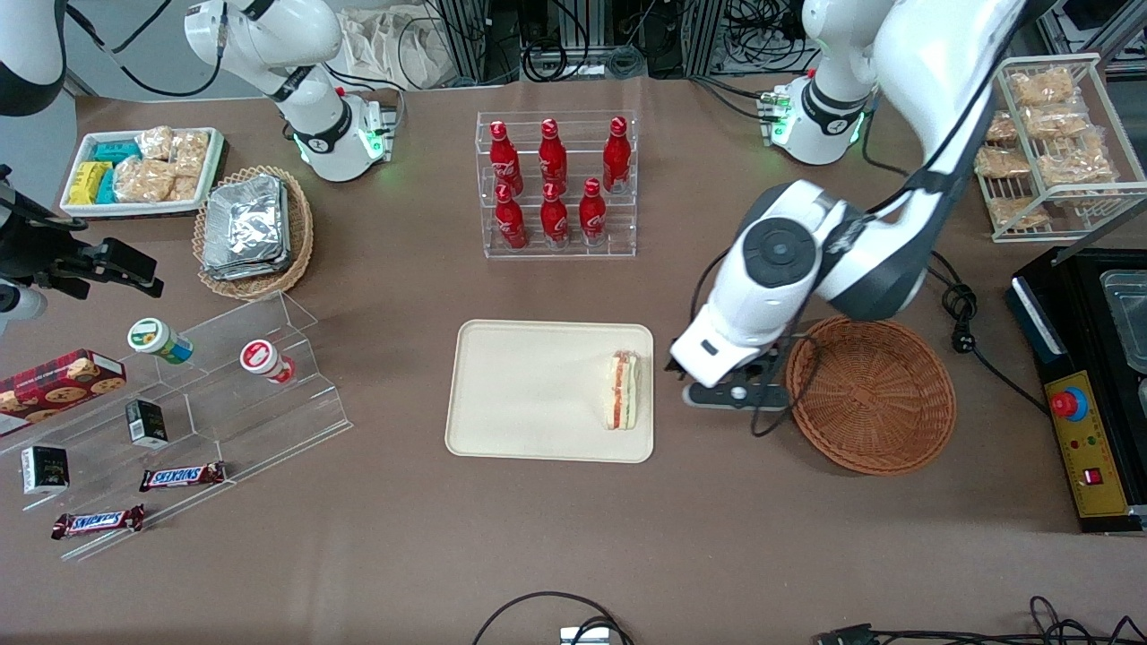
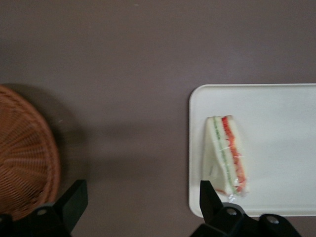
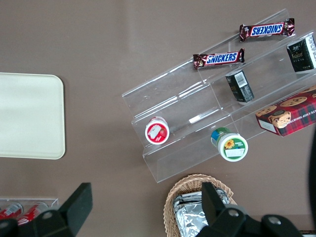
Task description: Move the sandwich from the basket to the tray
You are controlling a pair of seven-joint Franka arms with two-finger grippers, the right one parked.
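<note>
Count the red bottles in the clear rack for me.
6. Three stand in the rack's upper row at and; three in the lower row, nearer the camera, at and. None looks hidden. The gripper hangs open between tray and basket.

Brown table [image 1: 573, 537], cable-strewn edge.

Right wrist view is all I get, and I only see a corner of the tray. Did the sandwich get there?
Observer: Yes, the sandwich lies on the tray, at its edge nearest the basket.
Operator: Is anything left in the basket?
Observer: No, it looks empty.
Operator: Where's the end effector?
Observer: The end effector hangs open over bare table between basket and tray, holding nothing.
</note>
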